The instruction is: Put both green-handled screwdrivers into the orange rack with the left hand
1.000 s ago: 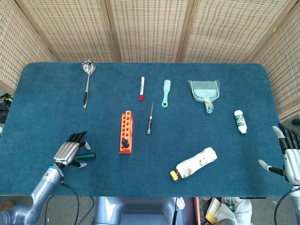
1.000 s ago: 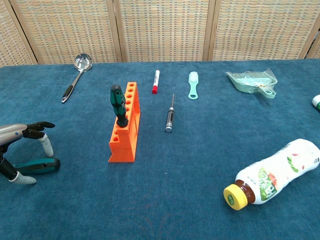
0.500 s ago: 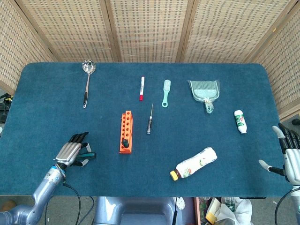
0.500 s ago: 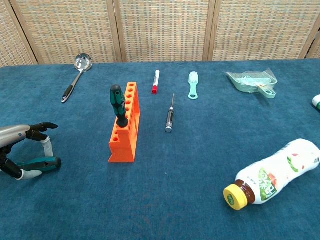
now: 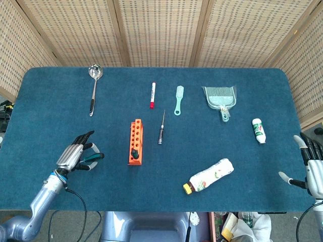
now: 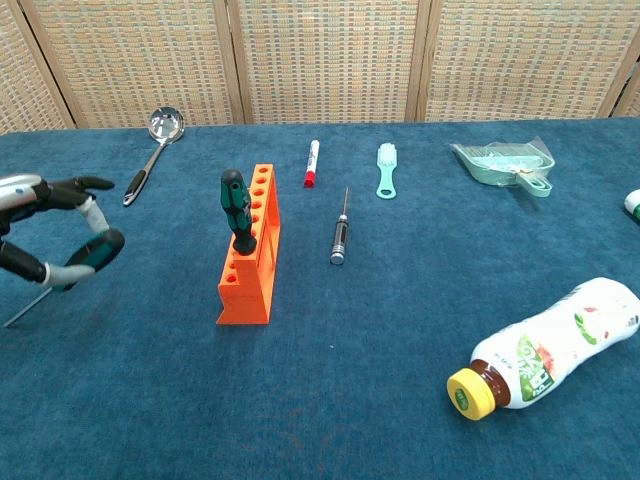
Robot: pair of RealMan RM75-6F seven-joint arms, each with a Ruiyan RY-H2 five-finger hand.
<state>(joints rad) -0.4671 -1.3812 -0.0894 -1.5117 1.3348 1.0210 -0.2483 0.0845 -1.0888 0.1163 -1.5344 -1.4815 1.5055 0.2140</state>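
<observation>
While 1 green screwdriver [image 6: 233,207] already stands upright in the rack [image 6: 250,250], near its front end, the 2nd screwdriver [image 6: 84,261] is pinched in the left hand [image 6: 45,232], lifted clear of the table at the left. Its handle points toward the rack and its shaft slants down and away to the left, so the long axis is tilted, nowhere near vertical yet. The rack sits to the right of that hand, well apart, with its row of holes running away from the robot. My guess is the coming move needs the tool swung tip-down, then carried right over a free hole behind the standing one. The right hand [image 5: 312,169] hangs at the far right table edge, fingers apart, holding nothing, much farther from the rack.
</observation>
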